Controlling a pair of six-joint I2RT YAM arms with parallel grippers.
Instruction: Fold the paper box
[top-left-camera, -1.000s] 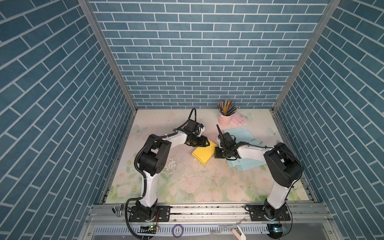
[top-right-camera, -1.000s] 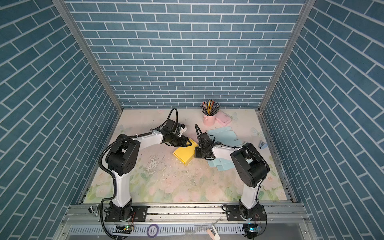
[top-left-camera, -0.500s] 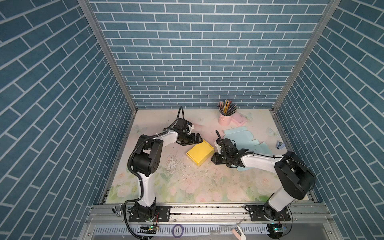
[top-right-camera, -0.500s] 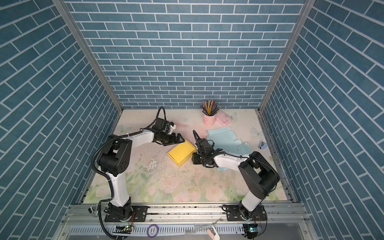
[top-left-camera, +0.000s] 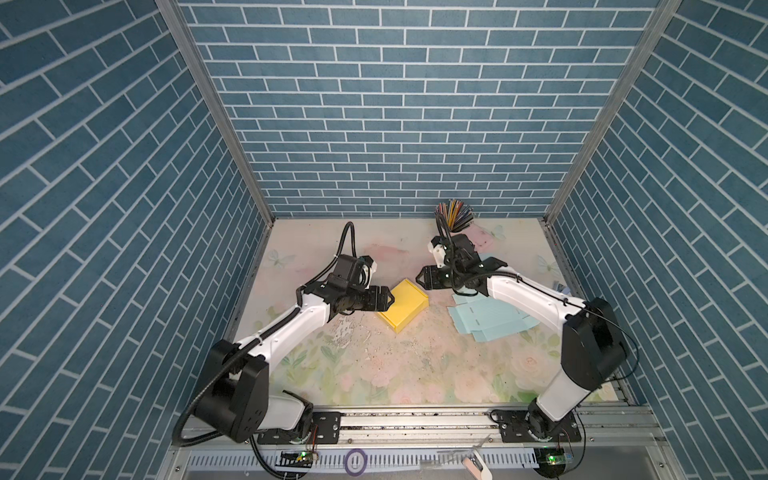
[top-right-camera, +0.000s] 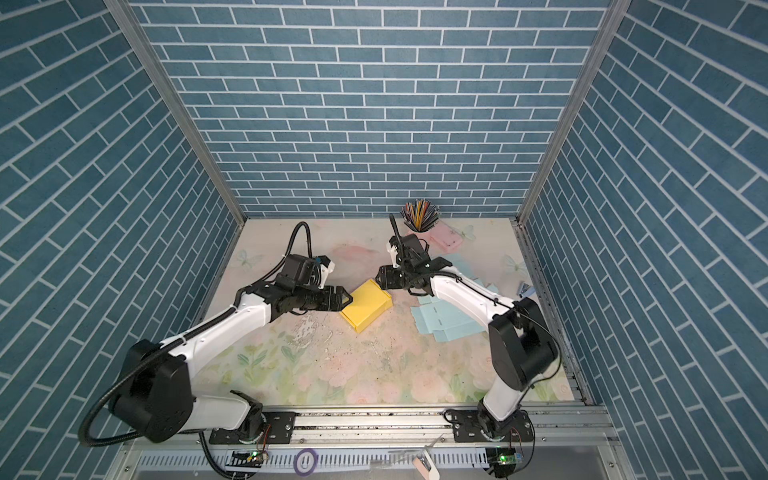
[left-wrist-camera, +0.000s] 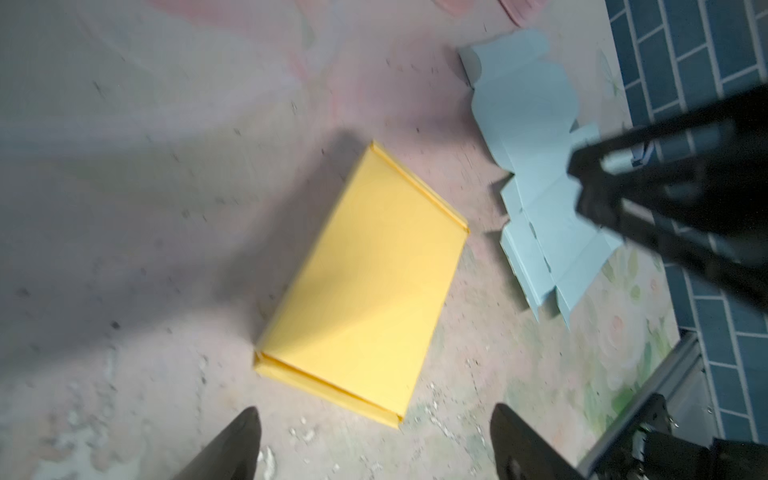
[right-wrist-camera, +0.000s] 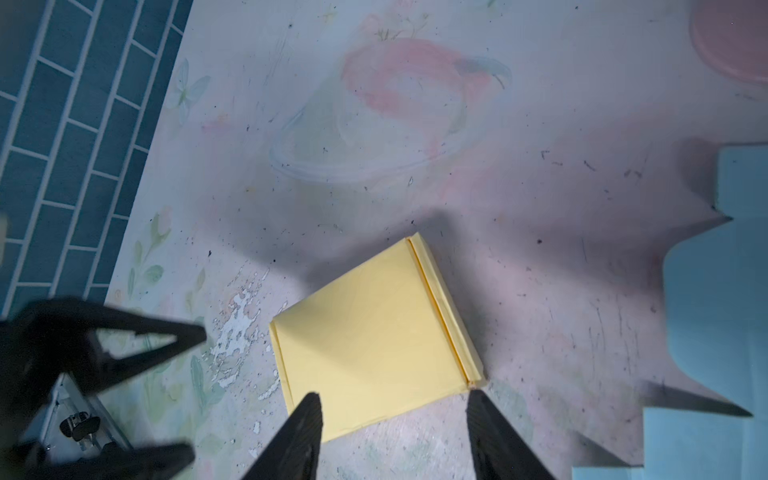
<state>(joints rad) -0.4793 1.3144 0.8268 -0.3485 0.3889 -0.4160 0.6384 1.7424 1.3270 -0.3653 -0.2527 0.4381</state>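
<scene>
Two hands, one box, listed as they stand. Box (top-left-camera: 403, 305): yellow paper, closed up and lying flat on the table (top-left-camera: 374, 374), near its middle, between my two hands. A narrow folded strip runs along each short end, and both look seated, though the left wrist view is blurred. Left hand (left-wrist-camera: 374, 409): fingers apart, nothing between them, tips just beside the box's left corner in both top views and, as far as I can tell, clear of it. Right hand (right-wrist-camera: 394, 394): fingers apart as well, clamped on nothing, hovering by the far corner of the box; whether one tip brushes the paper I cannot tell. Blanks (top-left-camera: 488, 322): pale blue, unfolded, flat on the table just right of the box, partly under my right arm. Pencils (top-right-camera: 419, 214): at the back, well apart. Step in hand, as I judge it: moving in to grip a box that looks finished. To do it well I should hold both hands wide and line up before closing them, so no tip catches a strip or drags the light paper. The two should close in evenly, with my right arm carried high over the blanks. Risk: one snagged corner could spring an end open.
</scene>
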